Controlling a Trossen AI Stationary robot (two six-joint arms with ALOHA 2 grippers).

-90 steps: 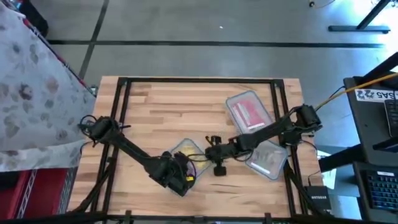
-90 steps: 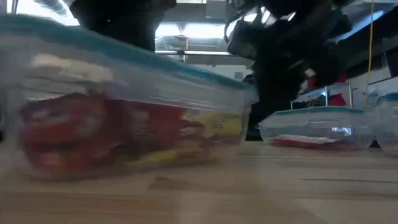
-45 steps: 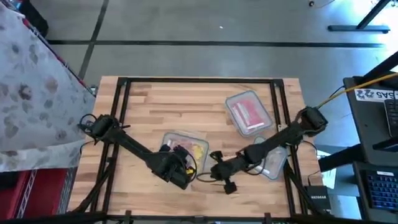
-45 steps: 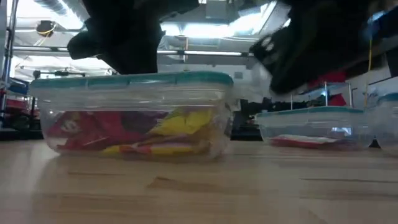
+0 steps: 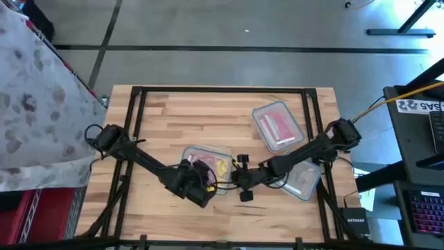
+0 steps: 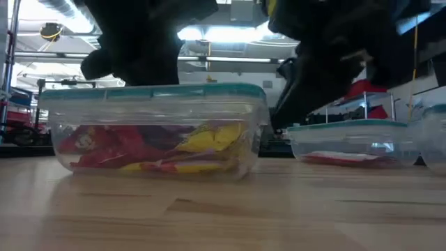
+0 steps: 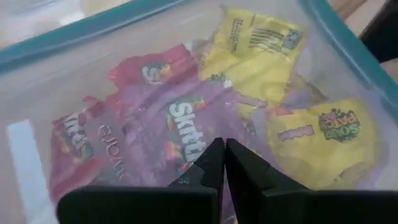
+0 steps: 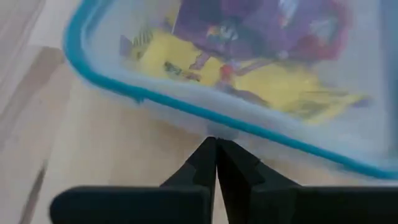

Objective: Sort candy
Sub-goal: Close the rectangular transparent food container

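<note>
The right gripper (image 5: 244, 179), fingers pinched together and holding nothing, is swinging back against the lidded tub (image 5: 206, 161) of mixed candy (image 7: 186, 118) near the tabletop's middle, while the left gripper (image 5: 196, 182), likewise clenched empty, is pressing its lid, suggesting the lid is being worked on before sorting.

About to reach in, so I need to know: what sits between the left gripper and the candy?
The tub's clear lid. In the left wrist view the left gripper, fingers shut, sits above it, with the candy underneath.
</note>
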